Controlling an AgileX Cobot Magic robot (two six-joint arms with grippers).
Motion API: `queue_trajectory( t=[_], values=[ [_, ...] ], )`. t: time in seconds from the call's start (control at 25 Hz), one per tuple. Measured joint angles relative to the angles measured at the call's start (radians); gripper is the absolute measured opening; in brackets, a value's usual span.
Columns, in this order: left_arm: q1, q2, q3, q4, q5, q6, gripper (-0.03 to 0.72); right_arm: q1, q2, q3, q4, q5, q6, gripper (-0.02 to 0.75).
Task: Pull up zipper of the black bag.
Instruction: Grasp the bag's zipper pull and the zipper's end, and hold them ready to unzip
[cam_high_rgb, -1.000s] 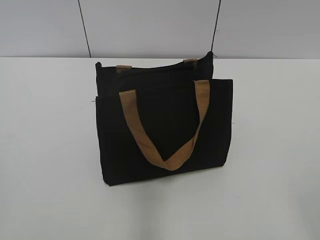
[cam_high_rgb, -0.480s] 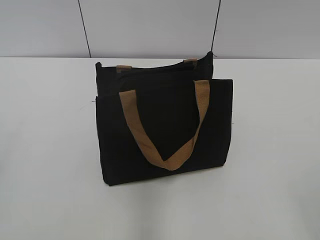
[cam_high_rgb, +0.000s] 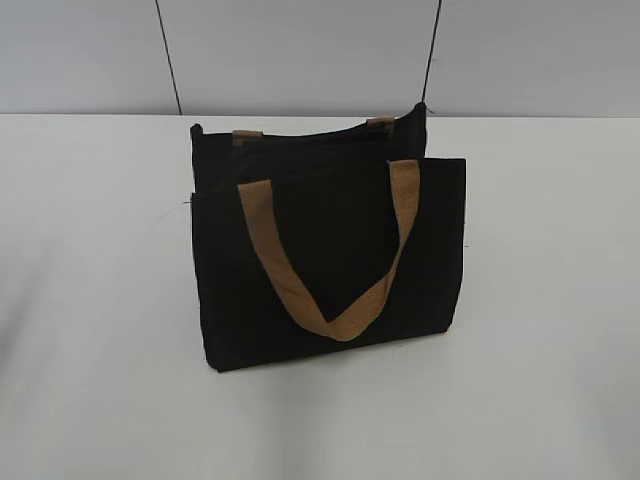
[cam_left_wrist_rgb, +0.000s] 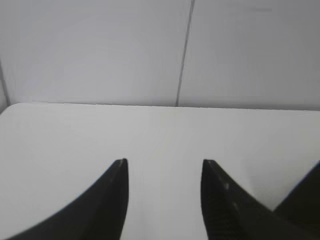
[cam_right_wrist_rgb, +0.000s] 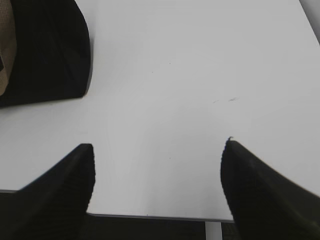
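The black bag (cam_high_rgb: 330, 250) stands upright in the middle of the white table (cam_high_rgb: 90, 300), its tan front handle (cam_high_rgb: 330, 250) hanging down over the front pocket panel. The zipper (cam_high_rgb: 310, 135) runs as a thin dark line along the top edge between the two tan strap tabs; its pull tab does not show. No gripper shows in the exterior view. My left gripper (cam_left_wrist_rgb: 165, 165) is open and empty over bare table. My right gripper (cam_right_wrist_rgb: 157, 147) is open and empty near the table's front edge, with a corner of the bag (cam_right_wrist_rgb: 45, 50) at its upper left.
A grey panelled wall (cam_high_rgb: 300, 50) with dark seams stands behind the table. The table's front edge (cam_right_wrist_rgb: 150, 216) shows in the right wrist view, with dark floor below it.
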Motion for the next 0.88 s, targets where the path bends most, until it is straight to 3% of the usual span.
queue_trajectory(
  t=[0.2, 0.48, 0.64, 0.88],
  values=[
    [-0.106, 0.33, -0.053, 0.239, -0.196, -0.031, 0.351, 0.0, 0.0, 0.0, 0.0, 0.0, 0.0, 0.593],
    [-0.115, 0.688, -0.204, 0.678, -0.339, -0.244, 0.308, 0.0, 0.0, 0.0, 0.0, 0.0, 0.0, 0.593],
    [-0.116, 0.854, -0.27, 0.888, -0.423, -0.3, 0.314, 0.0, 0.0, 0.0, 0.0, 0.0, 0.0, 0.593],
    [-0.117, 1.021, -0.338, 0.994, -0.511, -0.307, 0.315, 0.0, 0.0, 0.0, 0.0, 0.0, 0.0, 0.593]
  ],
)
